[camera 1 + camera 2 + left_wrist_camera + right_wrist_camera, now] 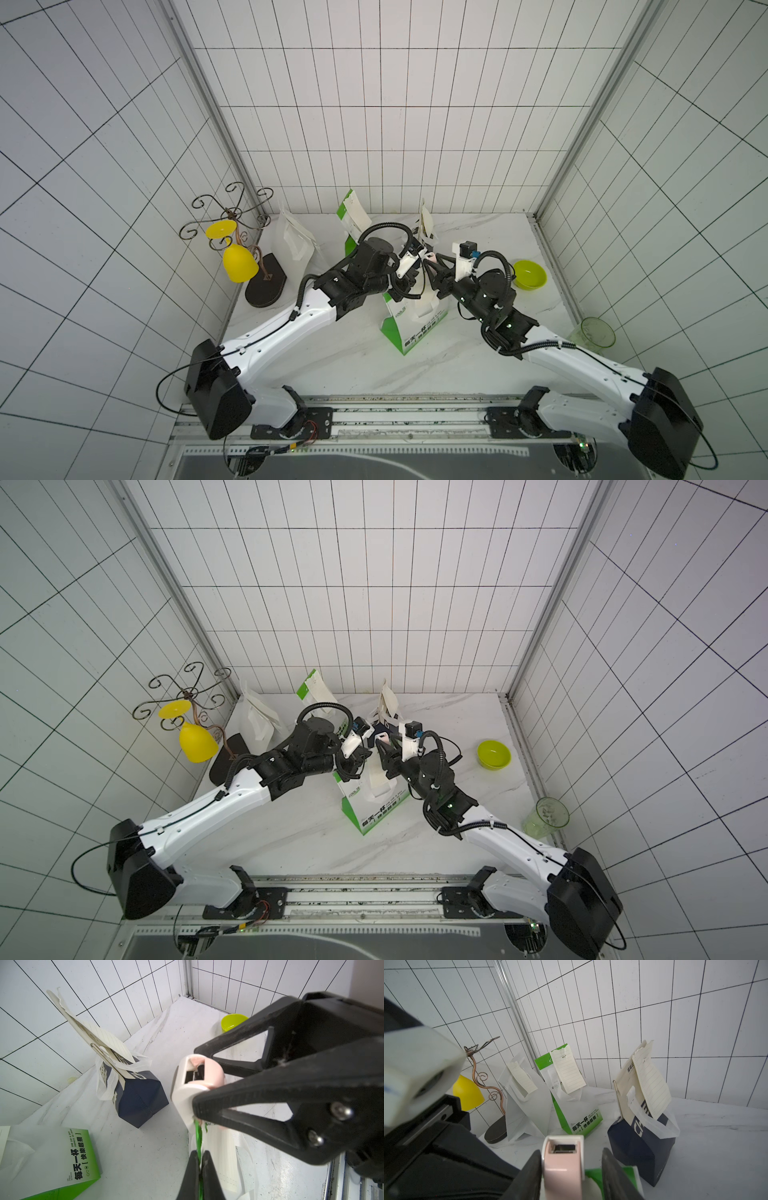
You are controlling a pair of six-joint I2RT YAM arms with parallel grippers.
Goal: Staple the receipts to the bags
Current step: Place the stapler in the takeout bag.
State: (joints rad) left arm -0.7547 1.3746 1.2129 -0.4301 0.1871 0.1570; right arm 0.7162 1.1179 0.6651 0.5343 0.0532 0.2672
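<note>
Receipt (224, 1157) hangs just beside the left pincer (199, 1159), which is clamped shut on the top edge of the green-and-white bag (415, 328), I judge to hold paper and lip steady for the stapler (562, 1167). Right pincer (570, 1153) straddles that stapler just past the left's tips; a gap shows on one side, so I cannot tell whether it grips. Navy bag (639, 1147) crowds just beyond; bare table (353, 365) lies behind both pincers for backing out

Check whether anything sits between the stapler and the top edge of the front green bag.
Nothing visible does. The stapler sits at the front green bag's top edge, where its receipt hangs; the left gripper pinches that same edge, apart from the stapler.
</note>
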